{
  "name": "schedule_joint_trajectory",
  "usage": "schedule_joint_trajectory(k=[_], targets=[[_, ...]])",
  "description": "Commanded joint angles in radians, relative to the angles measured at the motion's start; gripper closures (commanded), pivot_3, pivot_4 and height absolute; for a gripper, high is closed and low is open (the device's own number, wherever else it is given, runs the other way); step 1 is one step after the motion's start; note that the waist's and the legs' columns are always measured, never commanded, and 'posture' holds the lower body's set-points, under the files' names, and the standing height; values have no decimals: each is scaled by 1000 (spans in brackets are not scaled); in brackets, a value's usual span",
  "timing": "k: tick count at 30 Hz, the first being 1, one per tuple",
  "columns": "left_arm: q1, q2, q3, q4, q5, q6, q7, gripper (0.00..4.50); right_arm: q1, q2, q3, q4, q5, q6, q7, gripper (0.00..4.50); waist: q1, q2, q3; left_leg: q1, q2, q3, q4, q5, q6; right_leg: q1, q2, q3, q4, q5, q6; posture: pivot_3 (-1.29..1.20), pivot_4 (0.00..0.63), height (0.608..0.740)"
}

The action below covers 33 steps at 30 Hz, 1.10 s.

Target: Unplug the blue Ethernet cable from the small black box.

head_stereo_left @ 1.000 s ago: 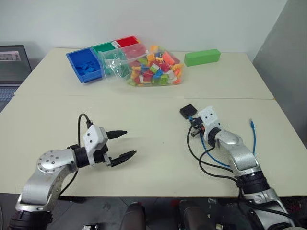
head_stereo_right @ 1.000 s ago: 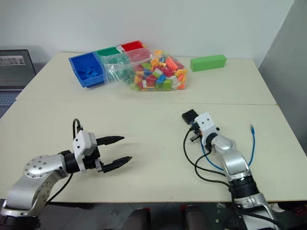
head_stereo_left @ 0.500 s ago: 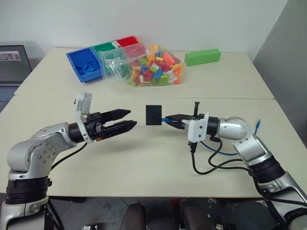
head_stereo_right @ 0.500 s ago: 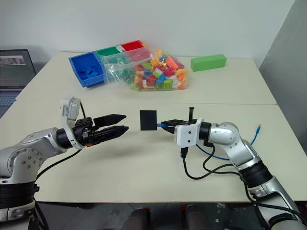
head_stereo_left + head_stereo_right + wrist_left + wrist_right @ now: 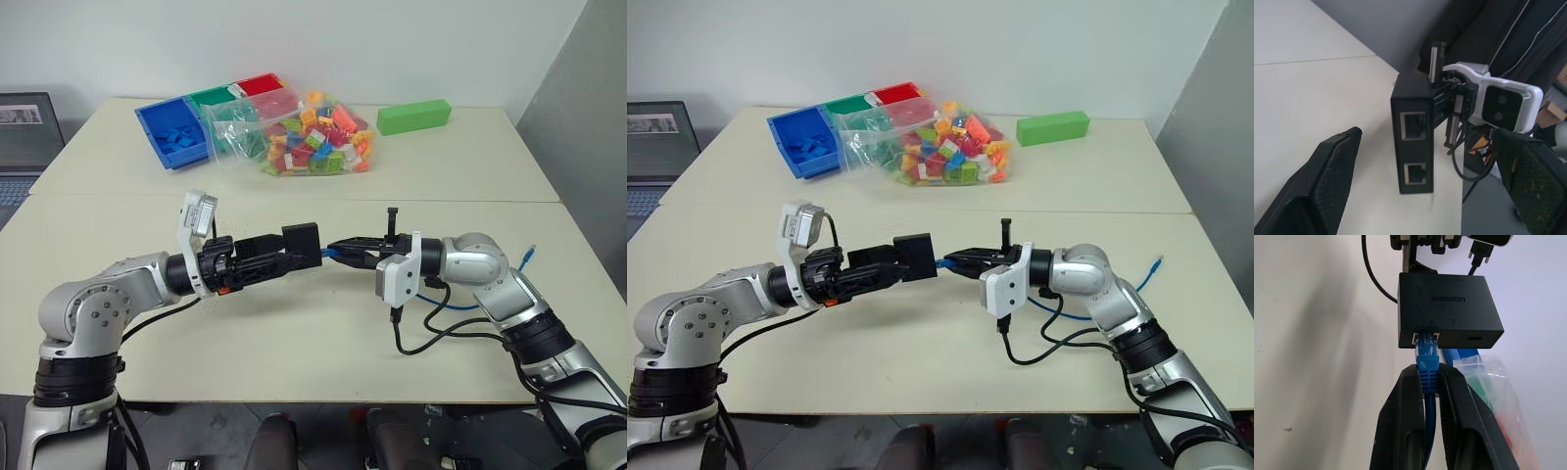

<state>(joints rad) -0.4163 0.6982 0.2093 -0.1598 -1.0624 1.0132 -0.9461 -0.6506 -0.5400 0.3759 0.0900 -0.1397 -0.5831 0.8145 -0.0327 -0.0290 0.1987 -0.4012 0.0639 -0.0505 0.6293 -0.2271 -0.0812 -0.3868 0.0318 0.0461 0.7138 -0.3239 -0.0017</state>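
Near the centre of the left eye view, my two arms meet above the cream table (image 5: 294, 333), and the small black box (image 5: 302, 244) hangs in the air between them. It is a matte black block; in the right wrist view its broad face carries faint raised lettering, and in the left wrist view the face turned to my left arm shows two square port openings, one above the other.

The blue cable (image 5: 1426, 363) is a thin, bright-blue cord. Its ribbed blue boot and clear plug sit in a port on the box's edge, so it is plugged in. My right gripper (image 5: 1427, 382) is clamped tight on that boot just behind the plug. The rest of the cord trails under my right arm, its free end (image 5: 530, 255) lying on the table at the right of the frame.

My left gripper (image 5: 279, 258) stands spread wide, its fingers on either side of the box; I cannot tell whether they touch it.
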Motion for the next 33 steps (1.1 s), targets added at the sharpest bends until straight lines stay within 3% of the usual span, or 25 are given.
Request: schedule_joint_trajectory(k=[1, 16, 24, 26, 29, 32, 33], targets=[[-20, 5, 39, -13, -47, 20, 4, 716, -21, 5, -23, -37, 10, -14, -1, 4369, 0, 0, 0, 0, 0, 0, 0, 0, 0, 0, 0, 0, 0, 0, 0, 0, 150, 740], [-7, 13, 5, -24, 0, 1, -39, 3690, -23, 25, -31, -42, 0, -32, -30, 4372, 0, 0, 0, 0, 0, 0, 0, 0, 0, 0, 0, 0, 0, 0, 0, 0, 150, 740], [-6, 19, -18, -16, 48, -24, -70, 3724, -17, 17, -24, -33, -10, -60, -24, 4373, 0, 0, 0, 0, 0, 0, 0, 0, 0, 0, 0, 0, 0, 0, 0, 0, 150, 740], [-4, 20, -24, -15, 59, -33, -79, 3724, -9, 8, -22, -41, 21, -46, 2, 3671, 0, 0, 0, 0, 0, 0, 0, 0, 0, 0, 0, 0, 0, 0, 0, 0, 150, 740], [3, 33, -50, -19, 95, -62, -119, 3725, 1, -14, -19, -70, 63, 2, 51, 3147, 0, 0, 0, 0, 0, 0, 0, 0, 0, 0, 0, 0, 0, 0, 0, 0, 150, 740], [-1, 41, -72, -12, 123, -92, -160, 3725, 39, -50, -26, -171, 200, 167, 143, 2435, 1, 0, 0, 0, 0, 0, 0, 0, 0, 0, 0, 0, 0, 0, 0, 0, 150, 740], [-3, 42, -76, -9, 129, -98, -169, 3725, 46, -52, -32, -196, 229, 204, 153, 2414, 2, 0, 0, 0, 0, 0, 0, 0, 0, 0, 0, 0, 0, 0, 0, 0, 150, 740]])
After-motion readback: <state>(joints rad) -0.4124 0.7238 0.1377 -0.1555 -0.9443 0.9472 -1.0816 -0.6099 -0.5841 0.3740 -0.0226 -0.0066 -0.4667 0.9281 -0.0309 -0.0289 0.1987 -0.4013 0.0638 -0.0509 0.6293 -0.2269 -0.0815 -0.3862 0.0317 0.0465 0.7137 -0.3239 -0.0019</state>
